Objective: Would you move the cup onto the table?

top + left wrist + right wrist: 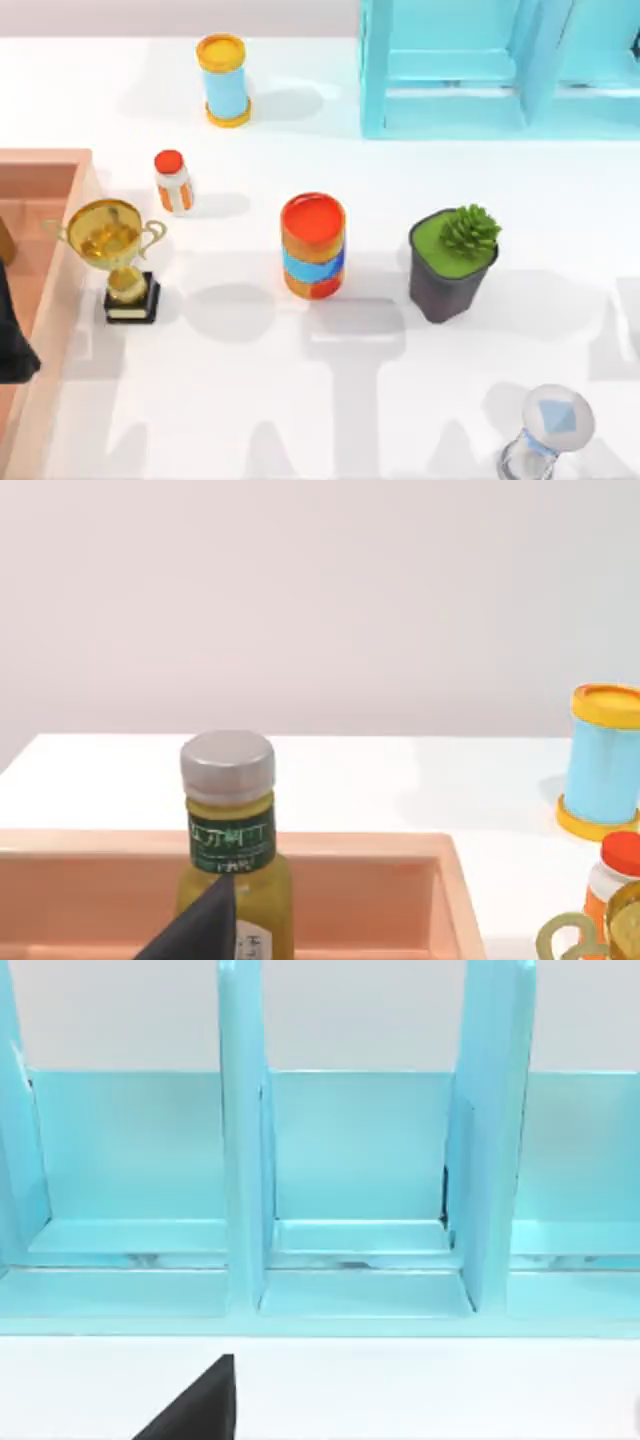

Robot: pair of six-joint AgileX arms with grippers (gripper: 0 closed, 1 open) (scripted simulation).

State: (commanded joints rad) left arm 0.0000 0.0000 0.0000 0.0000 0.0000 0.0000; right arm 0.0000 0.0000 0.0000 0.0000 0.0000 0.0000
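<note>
Where the salmon-pink box point(60, 260) sits at the left edge of the table point(250, 400), my left arm point(12, 335) hangs over it as a dark shape. In the left wrist view, a dark bit of the left gripper point(200, 930) is just in front of a yellow-green bottle point(232, 820) with a silver cap. The bottle stands up straight inside the box. I cannot tell if this gripper is holding something or has let go.

The cup is the gold trophy just right of the box, to the right of the left gripper.

Just beside the box, on the white top, stands a gold trophy point(115, 250) on a black base. Behind it is a little white bottle point(172, 182) with a red cap. Farther back is a tall light-blue tube point(223, 80) with yellow ends. Near the middle stands a can point(313, 246) with a red top, and to its right is a dark pot with a green plant point(452, 262). An hourglass point(548, 435) is at the front right.

The right gripper point(195, 1405) is low over the table and faces the turquoise shelf point(360, 1180) - I cannot tell its grip either.
</note>
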